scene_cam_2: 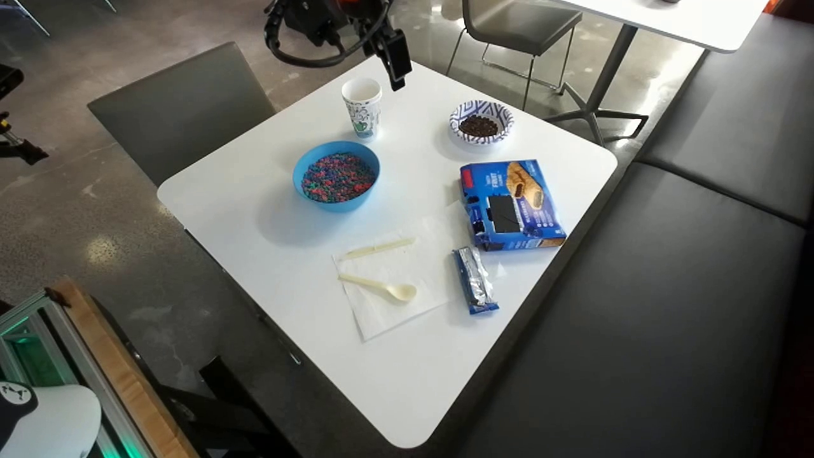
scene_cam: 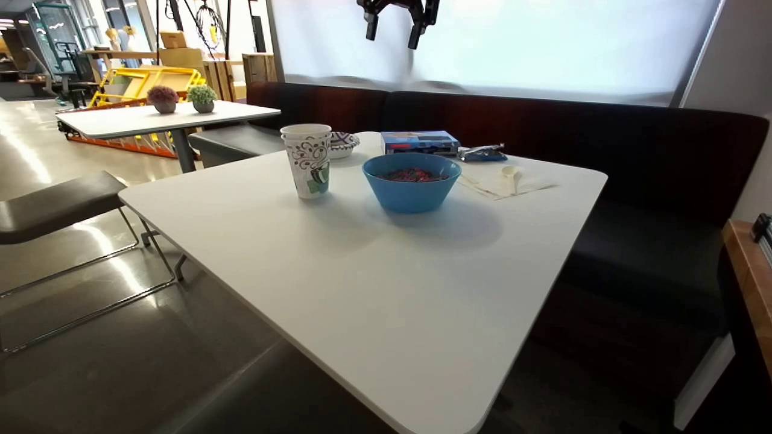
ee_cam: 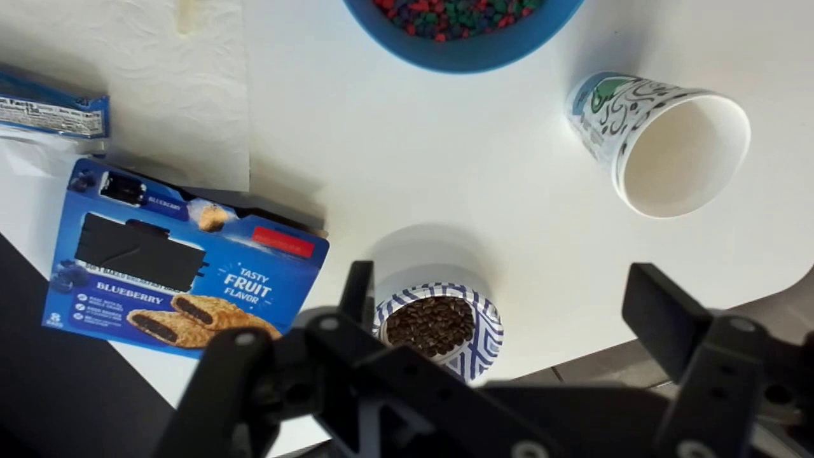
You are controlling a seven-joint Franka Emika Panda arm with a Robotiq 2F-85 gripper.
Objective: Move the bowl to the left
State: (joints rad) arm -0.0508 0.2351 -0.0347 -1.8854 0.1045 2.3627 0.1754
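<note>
The gripper [scene_cam: 392,36] is raised above the level of the table [scene_cam_2: 407,381], its two black fingers [ee_cam: 664,315] spread wide apart. In the wrist view, the patterned bowl [ee_cam: 486,337] appears between the fingers, closer to the finger at its 9 o'clock side; the gripper body covers part of its lower edge. The bowl stands upright on the table, near the edge, and contains small dark brown pieces [scene_cam_2: 478,126].

The clock positions below are read in an exterior view, with the patterned bowl as dial centre and 12 o'clock toward the top of that view. The gripper is at 10 o'clock, partly in frame. The white printed cup [scene_cam_2: 364,117] stands upright at 9 o'clock. The blue bowl [scene_cam_2: 337,207], holding multicolored bits [scene_cam_2: 337,178], is at 8 o'clock, just beside the cup. The blue box [scene_cam_2: 509,210] lies flat at 5 o'clock, near the patterned bowl. The blue and silver packet [scene_cam_2: 475,280] lies at 6 o'clock, just beside the box. The white napkin [scene_cam_2: 381,318] lies at 7 o'clock and carries a pale spoon [scene_cam_2: 399,292] and a slim pale utensil [scene_cam_2: 379,248].
</note>
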